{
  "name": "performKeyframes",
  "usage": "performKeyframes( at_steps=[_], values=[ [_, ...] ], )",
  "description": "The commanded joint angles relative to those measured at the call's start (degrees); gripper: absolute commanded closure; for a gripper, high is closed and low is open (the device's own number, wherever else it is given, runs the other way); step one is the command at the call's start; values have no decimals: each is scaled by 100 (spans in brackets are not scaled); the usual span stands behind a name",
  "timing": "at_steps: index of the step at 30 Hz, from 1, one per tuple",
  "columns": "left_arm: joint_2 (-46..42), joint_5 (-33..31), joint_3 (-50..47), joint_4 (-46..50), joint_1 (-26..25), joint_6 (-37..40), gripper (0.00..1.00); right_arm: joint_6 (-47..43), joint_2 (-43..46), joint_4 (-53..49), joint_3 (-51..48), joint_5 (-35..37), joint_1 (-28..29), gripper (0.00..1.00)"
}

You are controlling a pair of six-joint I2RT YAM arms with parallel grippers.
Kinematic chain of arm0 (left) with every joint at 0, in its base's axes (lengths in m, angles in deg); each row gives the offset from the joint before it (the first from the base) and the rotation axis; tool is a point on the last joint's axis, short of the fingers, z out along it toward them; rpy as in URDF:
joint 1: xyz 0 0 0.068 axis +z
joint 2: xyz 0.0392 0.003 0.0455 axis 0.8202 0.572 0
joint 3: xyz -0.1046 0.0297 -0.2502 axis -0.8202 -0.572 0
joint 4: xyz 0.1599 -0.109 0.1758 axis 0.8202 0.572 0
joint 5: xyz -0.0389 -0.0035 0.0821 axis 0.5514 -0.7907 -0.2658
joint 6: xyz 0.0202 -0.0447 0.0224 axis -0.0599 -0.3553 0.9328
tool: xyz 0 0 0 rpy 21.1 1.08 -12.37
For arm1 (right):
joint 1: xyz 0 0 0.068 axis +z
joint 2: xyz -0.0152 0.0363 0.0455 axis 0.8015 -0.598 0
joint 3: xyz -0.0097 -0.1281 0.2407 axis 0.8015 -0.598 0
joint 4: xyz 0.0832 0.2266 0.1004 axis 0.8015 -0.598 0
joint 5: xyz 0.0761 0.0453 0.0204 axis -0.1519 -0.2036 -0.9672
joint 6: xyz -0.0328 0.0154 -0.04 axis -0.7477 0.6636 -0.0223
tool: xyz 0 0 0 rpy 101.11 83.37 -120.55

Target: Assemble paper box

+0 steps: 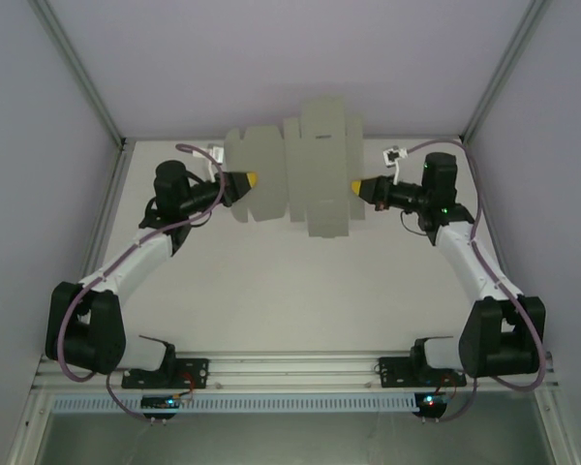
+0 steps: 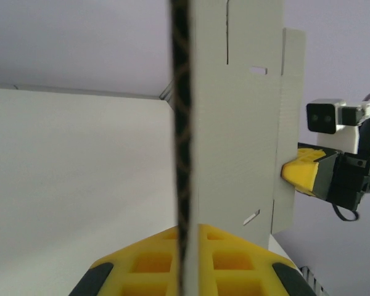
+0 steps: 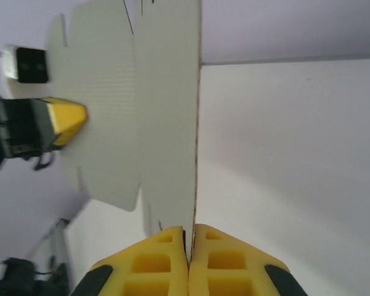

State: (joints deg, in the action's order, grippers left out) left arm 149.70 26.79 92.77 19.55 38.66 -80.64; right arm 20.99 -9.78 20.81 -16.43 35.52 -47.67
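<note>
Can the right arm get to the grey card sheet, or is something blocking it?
Yes, it looks that way: the right fingers are shut on one edge of the sheet, with nothing in between. The left fingers pinch the opposite edge and leave the right side free.

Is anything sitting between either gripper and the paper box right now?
Nothing visible does. The left gripper and the right gripper are each shut directly on opposite edges of the flat paper box.
</note>
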Motion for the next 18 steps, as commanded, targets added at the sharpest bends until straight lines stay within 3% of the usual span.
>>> performKeyframes(
  at_steps=[1, 4, 6, 9, 11, 13, 15, 18],
  values=[
    [7, -110, -153, -97, 15, -80, 100, -1434, -3, -1860, 656, 2993, 819, 100],
    [36, -203, -308, -93, 4, -170, 100, -2151, -403, -2582, 1178, 6222, 1892, 100],
    [89, -255, -383, -96, -25, -216, 98, -2332, -762, -2775, 1447, 7457, 2254, 100],
    [231, -354, -454, 12, -98, -220, 95, -2703, -1113, -2409, 1523, 8567, 2596, 100],
    [342, -526, -535, 144, -141, -243, 89, -3201, -1278, -1959, 1441, 8973, 2748, 100],
    [479, -652, -657, 229, -153, -270, 76, -3490, -1396, -1781, 1420, 8852, 2839, 100],
    [633, -772, -805, 374, -146, -156, 59, -3567, -1452, -1992, 1446, 8151, 2844, 100],
    [836, -1135, -869, 954, -122, 76, 47, -3922, -1447, -1918, 1206, 7318, 2839, 100]
  ],
)
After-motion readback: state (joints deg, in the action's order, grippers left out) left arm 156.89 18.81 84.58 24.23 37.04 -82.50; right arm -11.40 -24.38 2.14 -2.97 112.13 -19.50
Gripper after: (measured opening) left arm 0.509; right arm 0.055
